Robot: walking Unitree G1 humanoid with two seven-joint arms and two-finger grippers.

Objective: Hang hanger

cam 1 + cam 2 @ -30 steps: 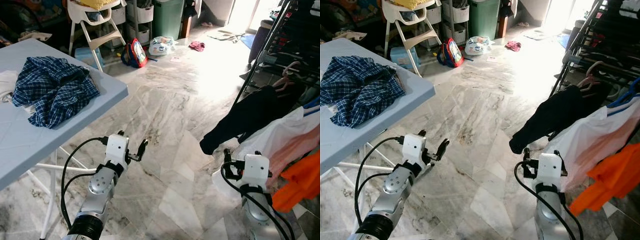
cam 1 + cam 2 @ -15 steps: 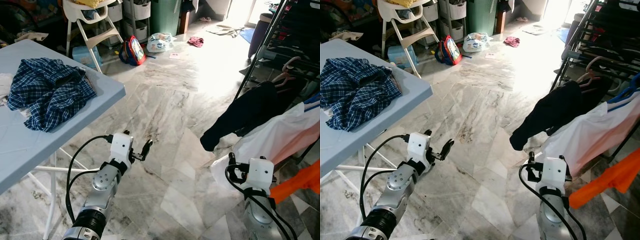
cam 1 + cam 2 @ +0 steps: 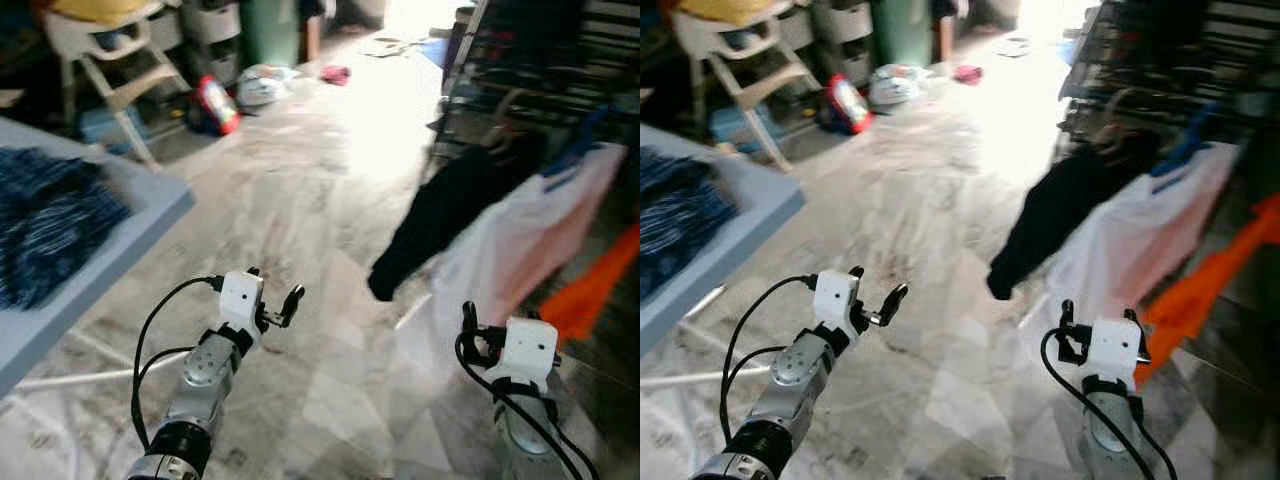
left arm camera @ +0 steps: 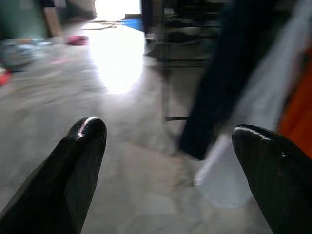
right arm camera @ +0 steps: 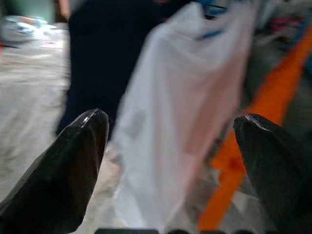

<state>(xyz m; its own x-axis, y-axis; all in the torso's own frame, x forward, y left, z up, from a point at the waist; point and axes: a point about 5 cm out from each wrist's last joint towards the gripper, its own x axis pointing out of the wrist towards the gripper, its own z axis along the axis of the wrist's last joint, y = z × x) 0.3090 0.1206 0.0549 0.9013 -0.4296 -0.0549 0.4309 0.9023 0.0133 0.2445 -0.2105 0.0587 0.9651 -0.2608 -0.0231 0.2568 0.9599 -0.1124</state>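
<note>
On the right side of the scene, a dark clothes rack [image 3: 520, 60] carries the hanging clothes: a black garment [image 3: 440, 215], a white garment [image 3: 500, 260] on a blue hanger [image 3: 1185, 150] whose hook sits at the rail, and an orange garment [image 3: 595, 290] at the far right. A pale hanger [image 3: 1120, 105] shows behind the black garment, blurred. Both head views are smeared by motion, so fine detail on the rack cannot be made out. Just in front of the white garment, the right gripper [image 5: 170, 141] hovers with its two black fingers spread wide and nothing between them. To the left, well apart from the clothes, the left gripper [image 4: 170, 146] is held out over the marble floor [image 3: 300, 190], also spread wide and empty. At the far left stands a light blue bench [image 3: 130, 215] with a crumpled blue plaid shirt [image 3: 50, 215] lying on it. Beyond it are a white high chair [image 3: 110, 60] and a red backpack [image 3: 212, 102] on the floor.
</note>
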